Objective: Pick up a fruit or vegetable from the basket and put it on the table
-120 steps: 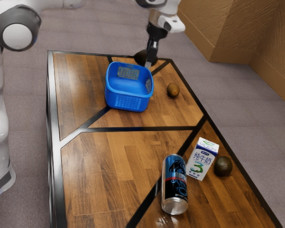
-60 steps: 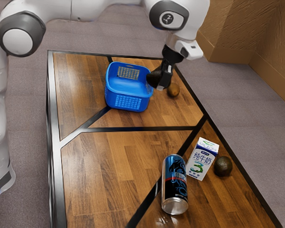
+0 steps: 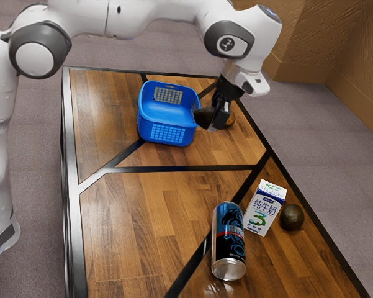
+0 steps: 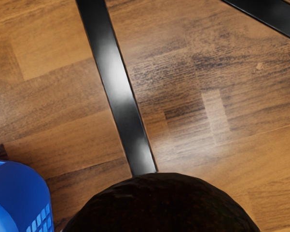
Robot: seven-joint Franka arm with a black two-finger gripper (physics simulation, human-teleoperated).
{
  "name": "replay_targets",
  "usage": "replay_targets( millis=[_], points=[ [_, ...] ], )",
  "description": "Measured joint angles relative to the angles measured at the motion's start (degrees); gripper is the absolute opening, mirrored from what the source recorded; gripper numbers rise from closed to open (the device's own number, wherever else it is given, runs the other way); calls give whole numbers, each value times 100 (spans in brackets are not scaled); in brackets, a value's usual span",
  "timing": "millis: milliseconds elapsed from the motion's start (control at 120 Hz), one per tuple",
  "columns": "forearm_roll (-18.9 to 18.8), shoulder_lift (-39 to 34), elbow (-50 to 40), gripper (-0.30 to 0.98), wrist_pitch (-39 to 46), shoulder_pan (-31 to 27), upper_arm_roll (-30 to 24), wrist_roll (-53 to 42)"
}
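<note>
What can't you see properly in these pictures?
- Exterior view: part of the brown fruit, behind the hand.
- Wrist view: the rest of the dark fruit, cut off by the lower edge.
- Wrist view: most of the blue basket, cut off at the corner.
- Exterior view: the milk carton's tiniest writing, too small.

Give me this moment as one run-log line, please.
gripper: shut on dark fruit | location: outside blue basket, over table | status: out of basket, not yet released

Black-edged wooden table (image 3: 143,211), blue basket (image 3: 167,134), brown fruit (image 3: 230,119) nearby, can (image 3: 229,241), carton (image 3: 264,208) beside dark round fruit (image 3: 292,217)
</note>
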State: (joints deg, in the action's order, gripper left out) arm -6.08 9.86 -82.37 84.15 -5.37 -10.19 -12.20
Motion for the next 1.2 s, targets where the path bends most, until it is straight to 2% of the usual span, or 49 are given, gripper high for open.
replay_targets(
  millis=[367,492,675,817,917,1017,1067,1117,1200],
  points=[
    [40,605,-34,31,563,49,34,168],
    [31,686,-113,34,765,53,33,211],
    [27,723,-431,31,1181,36,40,273],
    [31,771,-464,35,1410,36,43,331],
    [41,778,-459,50,1472,39,43,355],
    [48,795,-450,58,1501,36,43,376],
    [44,708,-79,60,1311,48,19,387],
    [-6,621,844,62,784,160,10,398],
    [-128,83,1564,64,-23,318,2,430]
  ],
)
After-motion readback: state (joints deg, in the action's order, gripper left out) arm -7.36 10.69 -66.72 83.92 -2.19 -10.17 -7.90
